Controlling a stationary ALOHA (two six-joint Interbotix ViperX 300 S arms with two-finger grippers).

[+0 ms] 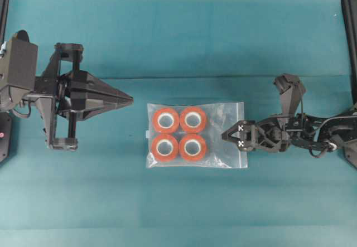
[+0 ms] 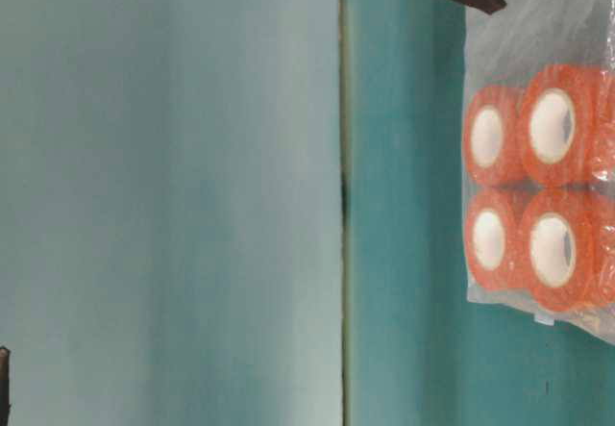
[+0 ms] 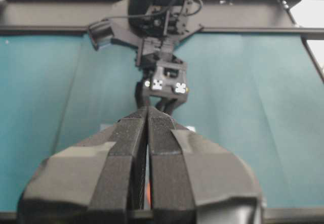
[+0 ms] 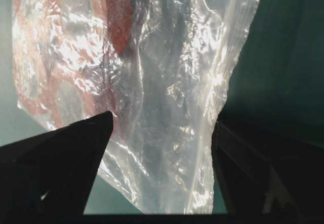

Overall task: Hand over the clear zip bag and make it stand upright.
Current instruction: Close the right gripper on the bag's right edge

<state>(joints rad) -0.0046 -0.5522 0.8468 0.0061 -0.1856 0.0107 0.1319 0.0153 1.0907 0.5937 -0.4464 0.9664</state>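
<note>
Item: crinkly clear rectangular zip bag (image 1: pixel 195 135) holding four orange rolls, flat mid-table on teal cloth (image 1: pixel 178 46); my right gripper (image 1: pixel 230 135) spread wide astride its zip end; my left gripper (image 1: pixel 128 97) closed, empty, apart; film limp, slippery, roll-weighted; pinch zip strip; open room all round.

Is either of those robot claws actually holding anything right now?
Nothing is held. The right end effector is open around the zip end of the clear zip bag, not closed on it; the left end effector is shut and empty.
</note>
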